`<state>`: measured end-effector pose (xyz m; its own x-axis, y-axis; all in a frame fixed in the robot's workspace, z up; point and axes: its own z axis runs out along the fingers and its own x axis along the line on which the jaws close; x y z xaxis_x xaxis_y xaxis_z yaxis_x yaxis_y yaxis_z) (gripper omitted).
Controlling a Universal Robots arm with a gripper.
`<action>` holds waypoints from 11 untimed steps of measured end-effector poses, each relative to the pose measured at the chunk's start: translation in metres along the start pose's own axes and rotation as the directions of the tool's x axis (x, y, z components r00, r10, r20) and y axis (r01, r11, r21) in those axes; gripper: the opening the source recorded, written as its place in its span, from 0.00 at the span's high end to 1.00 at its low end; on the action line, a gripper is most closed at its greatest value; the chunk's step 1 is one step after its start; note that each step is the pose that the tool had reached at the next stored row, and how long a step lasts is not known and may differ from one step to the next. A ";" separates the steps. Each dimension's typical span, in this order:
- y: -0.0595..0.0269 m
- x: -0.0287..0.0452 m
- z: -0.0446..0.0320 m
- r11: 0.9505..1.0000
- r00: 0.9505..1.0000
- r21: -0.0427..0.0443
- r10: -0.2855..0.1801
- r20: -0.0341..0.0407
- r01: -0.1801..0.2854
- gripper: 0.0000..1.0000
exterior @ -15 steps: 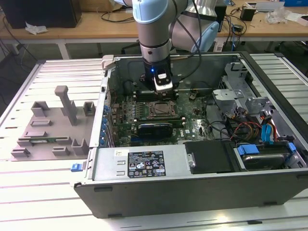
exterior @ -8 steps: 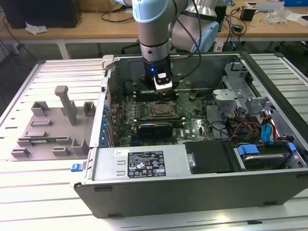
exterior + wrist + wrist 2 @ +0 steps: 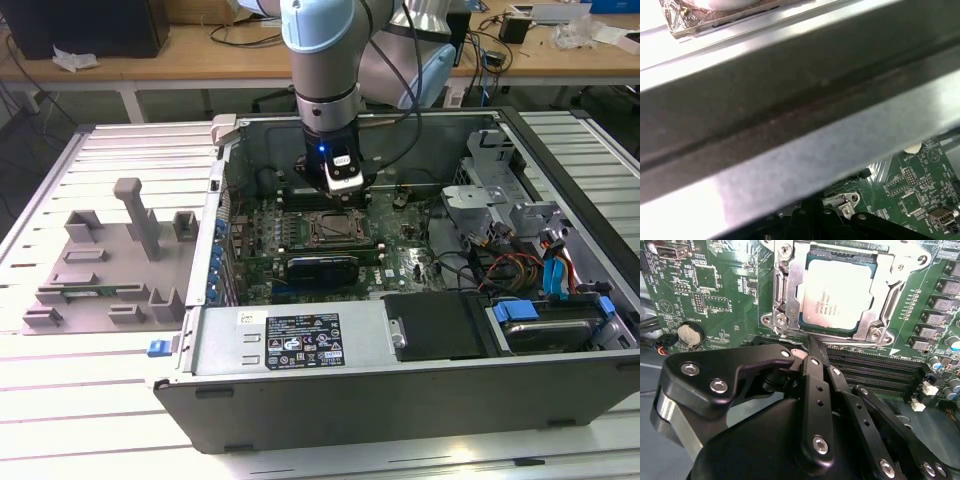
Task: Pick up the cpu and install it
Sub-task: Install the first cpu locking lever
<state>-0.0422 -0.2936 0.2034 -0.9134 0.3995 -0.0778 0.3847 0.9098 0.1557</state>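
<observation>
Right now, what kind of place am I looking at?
Probably a robotics lab or workshop: an open computer case lies on a slatted metal table, a robot arm reaches into it, and cluttered workbenches stand behind.

Robotics or electronics lab. An opened desktop computer case is lying on a slatted metal table, exposing its green motherboard, with a grey fixture tray sitting near the table's edge at the exterior view's left. Wooden workbenches carrying cables and loose parts are running behind, and 1 robot arm is reaching into the case.
</observation>
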 end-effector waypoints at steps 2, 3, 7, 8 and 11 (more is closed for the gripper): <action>0.0006 -0.0003 -0.0034 1.000 1.000 0.000 0.000 0.000 0.000 0.89; 0.0006 0.0000 -0.0036 1.000 1.000 0.000 0.000 0.001 0.000 0.89; 0.0004 0.0055 -0.0042 1.000 1.000 -0.002 0.000 0.005 0.000 0.89; 0.0003 0.0065 -0.0042 1.000 1.000 -0.002 0.000 0.005 0.000 0.89; 0.0002 0.0069 -0.0042 1.000 1.000 -0.003 0.000 0.007 0.000 0.89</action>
<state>-0.0490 -0.2911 0.2070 -0.9124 0.4005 -0.0843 0.3845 0.9094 0.1585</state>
